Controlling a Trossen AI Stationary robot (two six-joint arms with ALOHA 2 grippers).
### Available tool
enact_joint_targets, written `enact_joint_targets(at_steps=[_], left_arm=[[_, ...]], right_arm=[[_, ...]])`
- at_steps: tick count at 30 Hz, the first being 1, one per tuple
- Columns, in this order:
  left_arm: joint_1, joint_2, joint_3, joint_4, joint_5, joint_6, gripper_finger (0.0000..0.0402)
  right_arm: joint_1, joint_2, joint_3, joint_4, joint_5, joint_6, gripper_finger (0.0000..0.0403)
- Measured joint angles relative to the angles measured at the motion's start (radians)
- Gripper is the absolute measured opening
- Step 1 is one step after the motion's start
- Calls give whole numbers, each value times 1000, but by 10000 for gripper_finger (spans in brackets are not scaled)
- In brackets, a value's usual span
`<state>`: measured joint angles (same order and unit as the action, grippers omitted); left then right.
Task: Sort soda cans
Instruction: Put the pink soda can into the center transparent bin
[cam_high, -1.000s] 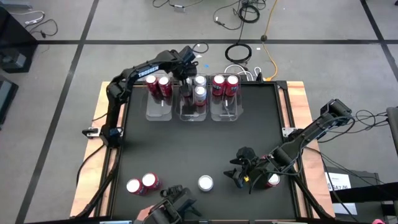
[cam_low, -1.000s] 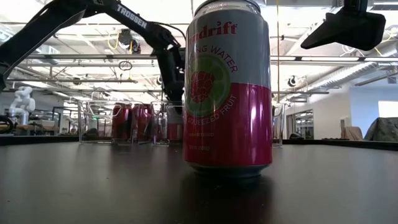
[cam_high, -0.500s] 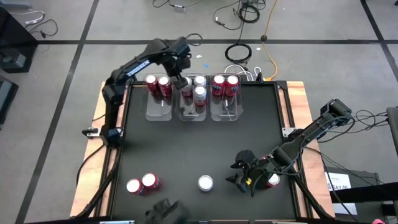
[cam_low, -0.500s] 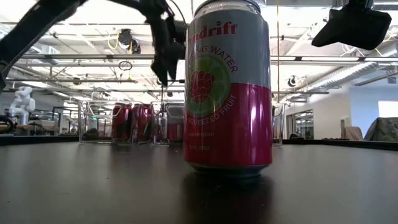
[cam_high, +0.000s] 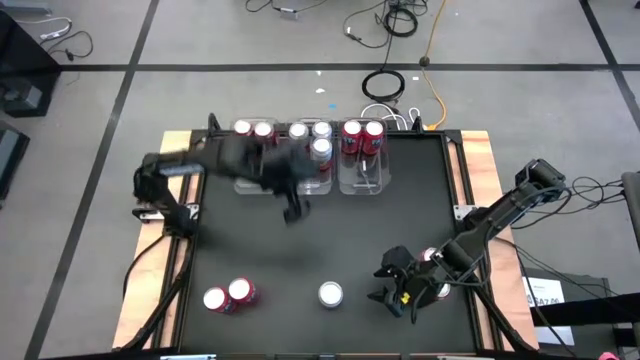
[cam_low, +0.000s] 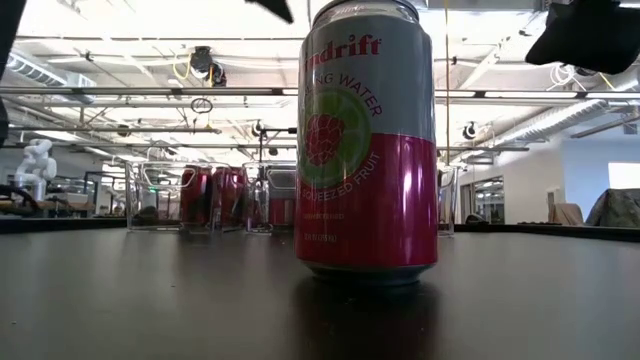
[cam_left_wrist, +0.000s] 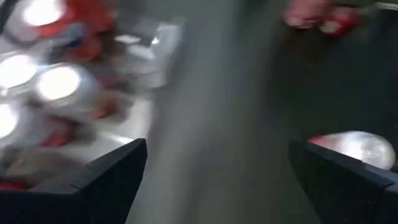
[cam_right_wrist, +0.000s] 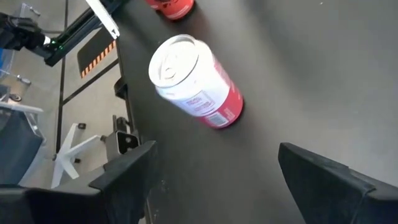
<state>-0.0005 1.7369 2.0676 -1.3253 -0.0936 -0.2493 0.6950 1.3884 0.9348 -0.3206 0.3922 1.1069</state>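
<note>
On black table (cam_high: 300, 260), left gripper (cam_high: 291, 207) blurred at center, jaws spread wide and empty, with upright silver-topped can (cam_high: 330, 294) toward five o'clock; nearer by far, right gripper (cam_high: 398, 296), jaws apart and empty, just beside it at three o'clock, upright red can (cam_high: 437, 290) behind.

Soda cans (cam_high: 330, 294): twelve were counted for certain. Seven stood in bins just beyond the left pincer (cam_high: 292, 205), three on open table left of the right pincer (cam_high: 395, 290), two close beside it. Clear bins (cam_high: 258, 180): three. Pincers: two.
</note>
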Motion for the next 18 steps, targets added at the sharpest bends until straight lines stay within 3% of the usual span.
enact_joint_targets(at_steps=[7, 18], left_arm=[[-267, 8, -161, 221, -79, -161, 400], [-395, 9, -374, 590, -71, -257, 400]], right_arm=[[24, 0, 0, 1, -1, 0, 329], [48, 0, 0, 2, -2, 0, 329]])
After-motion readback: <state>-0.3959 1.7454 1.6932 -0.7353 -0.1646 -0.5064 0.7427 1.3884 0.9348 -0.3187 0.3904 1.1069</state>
